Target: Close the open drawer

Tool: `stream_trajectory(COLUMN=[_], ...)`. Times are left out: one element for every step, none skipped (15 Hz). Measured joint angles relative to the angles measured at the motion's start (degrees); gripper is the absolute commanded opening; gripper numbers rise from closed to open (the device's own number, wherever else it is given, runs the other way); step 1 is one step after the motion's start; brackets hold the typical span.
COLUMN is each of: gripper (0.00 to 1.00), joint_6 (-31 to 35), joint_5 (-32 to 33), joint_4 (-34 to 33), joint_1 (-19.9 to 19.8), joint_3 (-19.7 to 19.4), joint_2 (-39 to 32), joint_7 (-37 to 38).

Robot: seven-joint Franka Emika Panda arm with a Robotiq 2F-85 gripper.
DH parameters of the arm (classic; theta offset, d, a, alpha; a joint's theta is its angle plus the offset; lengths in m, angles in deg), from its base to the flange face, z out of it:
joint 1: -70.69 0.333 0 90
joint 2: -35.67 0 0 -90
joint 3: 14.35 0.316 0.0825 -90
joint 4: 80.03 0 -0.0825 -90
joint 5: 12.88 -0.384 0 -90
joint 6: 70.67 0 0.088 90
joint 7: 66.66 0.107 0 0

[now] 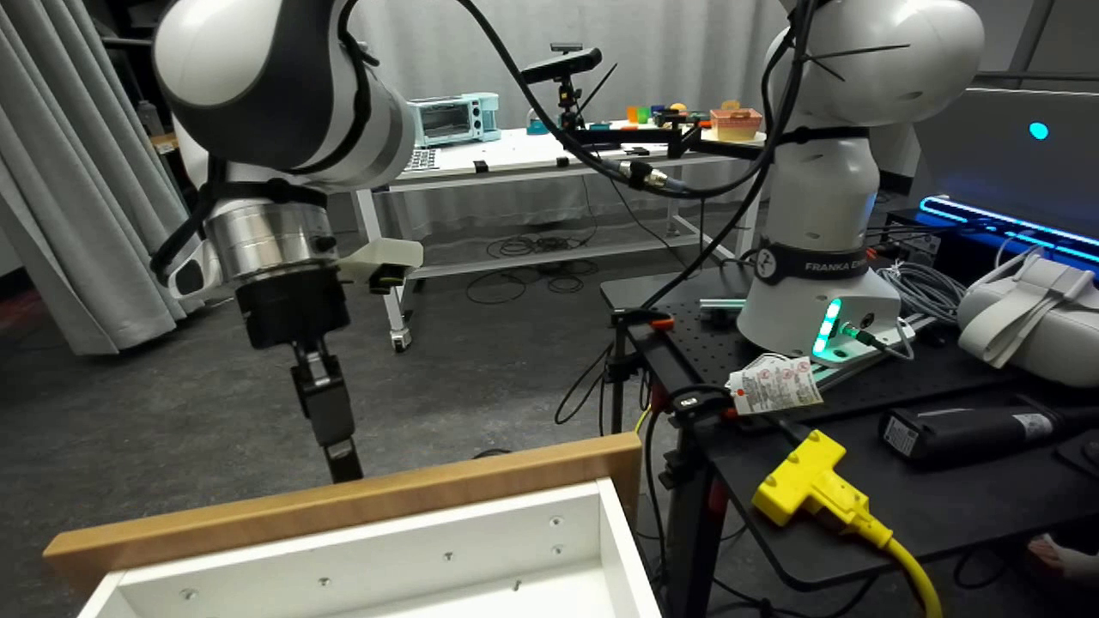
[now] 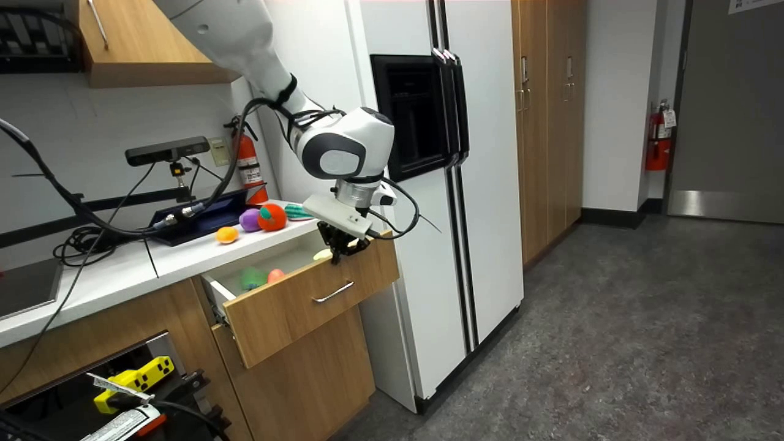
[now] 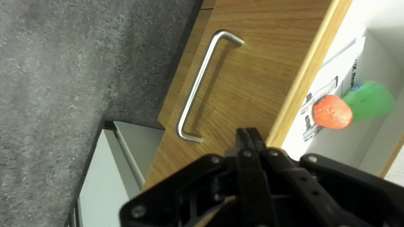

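The drawer stands pulled out, with a wooden front and white inner walls. Its front panel shows below the counter in an exterior view and fills the middle of the wrist view. A metal bar handle is on the front panel. My gripper is shut with its fingertips together and nothing between them. In both exterior views the gripper points down at the outer side of the drawer front. Its tips are hidden behind the rim in an exterior view; I cannot tell if they touch the panel.
A red toy and a green toy lie inside the drawer. A white fridge stands beside it. Toy food, including a red-orange one, lies on the white counter. A black table carries the arm's base.
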Motion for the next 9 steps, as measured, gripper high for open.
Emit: stream_trajectory(gripper=[0.0,0.0,0.0,0.0,0.0,0.0,0.0,0.0,0.0], joint_6=[-0.56,-1.11,-1.7,-2.15,-2.6,-2.87,-3.13,-3.44,-3.67], joint_5=[-0.71,-1.37,-2.06,-2.7,-3.14,-3.48,-3.91,-4.26,-4.51], joint_4=[-0.28,-0.57,-0.84,-1.17,-1.49,-1.89,-2.3,-2.68,-2.96], joint_1=[0.17,0.38,0.66,0.99,1.36,1.74,2.14,2.49,2.84], joint_3=[0.53,1.02,1.44,1.86,2.2,2.45,2.59,2.7,2.8], joint_2=[-0.11,-0.21,-0.31,-0.48,-0.68,-0.94,-1.28,-1.62,-1.86], joint_7=[-0.5,-0.93,-1.37,-1.75,-1.96,-2.05,-2.2,-2.49,-2.91])
